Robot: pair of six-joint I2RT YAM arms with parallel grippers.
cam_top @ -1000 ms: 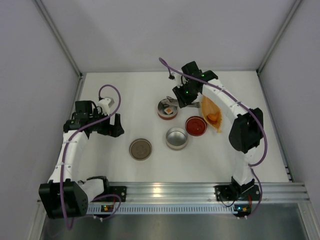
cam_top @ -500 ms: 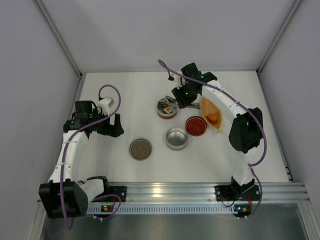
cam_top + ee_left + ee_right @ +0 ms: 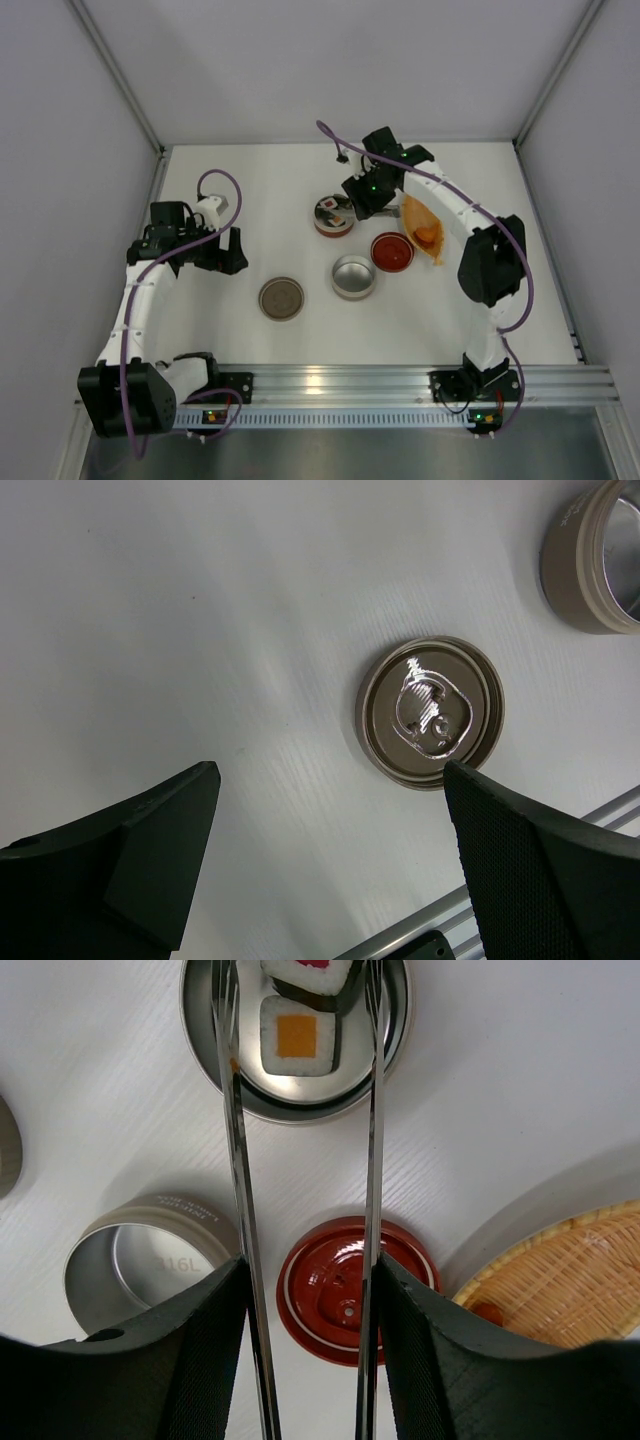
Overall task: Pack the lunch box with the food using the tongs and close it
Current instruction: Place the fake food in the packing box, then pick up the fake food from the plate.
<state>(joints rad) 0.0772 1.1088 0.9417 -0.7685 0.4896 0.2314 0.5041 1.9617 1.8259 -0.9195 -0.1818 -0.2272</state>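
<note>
The lunch box, a round steel tin (image 3: 300, 1110) (image 3: 322, 226), holds two pieces of food: a white block with an orange centre (image 3: 296, 1036) and one with a dark edge and red top (image 3: 310, 974). My right gripper (image 3: 310, 1290) (image 3: 362, 196) is part open, holding the tongs (image 3: 240, 1160), whose two silver arms stand spread, their tips either side of the food without touching it. An orange chunk (image 3: 425, 236) lies in the woven tray. My left gripper (image 3: 330, 815) (image 3: 228, 251) hangs open and holds nothing, above the table near a flat metal lid (image 3: 430, 712).
A red lid (image 3: 350, 1285) (image 3: 392, 251) and a second open steel tin (image 3: 150, 1260) (image 3: 354, 276) lie below the tongs. The orange boat-shaped tray (image 3: 421, 215) is at the right. The metal lid (image 3: 281, 298) lies near the front. White walls surround the table.
The right gripper's jaws have widened and the tongs' arms have spread apart over the tin, leaving the food lying in it. The left arm has not moved.
</note>
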